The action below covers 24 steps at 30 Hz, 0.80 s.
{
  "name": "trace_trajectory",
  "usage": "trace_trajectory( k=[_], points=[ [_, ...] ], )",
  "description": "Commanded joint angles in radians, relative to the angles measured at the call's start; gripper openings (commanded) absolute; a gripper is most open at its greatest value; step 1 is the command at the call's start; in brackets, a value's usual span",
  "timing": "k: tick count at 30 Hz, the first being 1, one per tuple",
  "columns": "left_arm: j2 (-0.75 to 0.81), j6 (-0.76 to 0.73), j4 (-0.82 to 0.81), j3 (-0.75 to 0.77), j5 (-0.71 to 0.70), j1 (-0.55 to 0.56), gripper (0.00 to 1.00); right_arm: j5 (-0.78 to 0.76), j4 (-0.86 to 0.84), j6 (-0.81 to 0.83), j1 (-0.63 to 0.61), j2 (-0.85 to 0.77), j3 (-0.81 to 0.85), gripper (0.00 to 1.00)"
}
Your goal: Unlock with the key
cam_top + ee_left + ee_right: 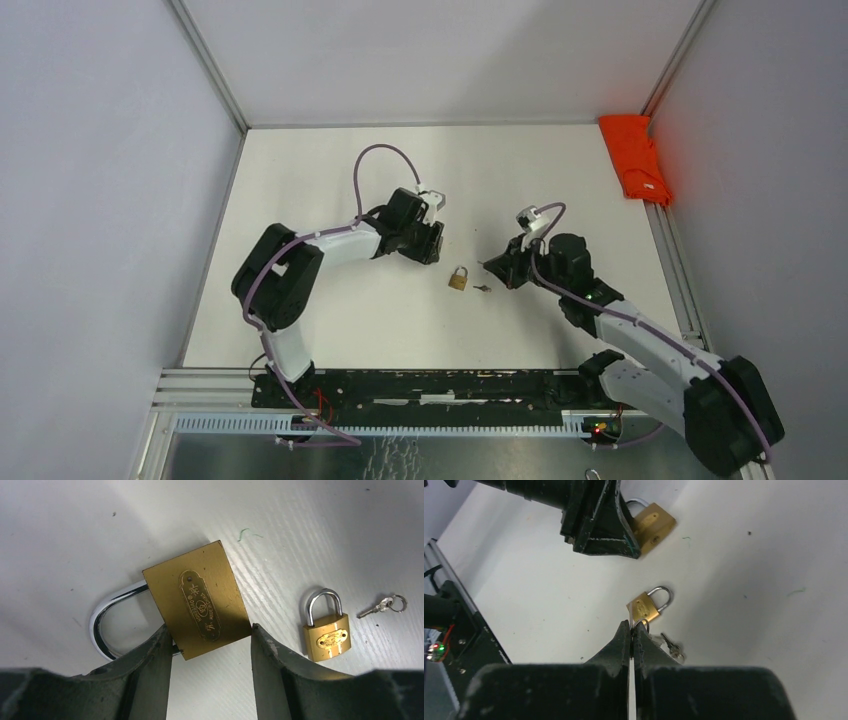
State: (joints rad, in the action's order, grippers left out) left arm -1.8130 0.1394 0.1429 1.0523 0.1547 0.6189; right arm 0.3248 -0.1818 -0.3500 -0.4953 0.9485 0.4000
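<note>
White tabletop (pixel 330 180) between grey walls carries 2 brass padlocks and 1 key. Left gripper (pixel 210 629) has its jaws set against both sides of the large padlock (pixel 197 600), one at the shackle end and the other at the end opposite. The lock lies flat with its shackle pointing out past one finger. Right gripper (pixel 631 626) has its tips pressed together with nothing plainly between them, well above the table near the key (pixel 374 609). The key lies just beside the small padlock (pixel 327 635). It looks tiny, light, stiff and flat to the surface, so it will likely skid; its ring or head should give the best hold. Both lock bodies look heavy, hard and smooth, probably best gripped across the flat sides with the keyhole left exposed. Farther out, an orange cloth (pixel 637 158) sits at the far right edge.
</note>
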Motion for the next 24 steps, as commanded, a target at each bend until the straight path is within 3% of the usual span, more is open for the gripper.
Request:
trace_trajectory(
  k=[1,14,24],
  points=[
    [0.011,-0.065,-0.121,-0.043,0.139,0.009,0.02,0.118,-0.212,-0.058,0.006,0.110,0.047,0.00],
    [-0.018,-0.074,-0.184,-0.054,0.140,-0.009,0.02,0.365,-0.583,-0.322,0.054,0.587,0.181,0.00],
    [-0.024,-0.069,-0.183,-0.050,0.137,-0.015,0.02,0.346,-0.550,-0.342,0.096,0.732,0.232,0.00]
  ],
)
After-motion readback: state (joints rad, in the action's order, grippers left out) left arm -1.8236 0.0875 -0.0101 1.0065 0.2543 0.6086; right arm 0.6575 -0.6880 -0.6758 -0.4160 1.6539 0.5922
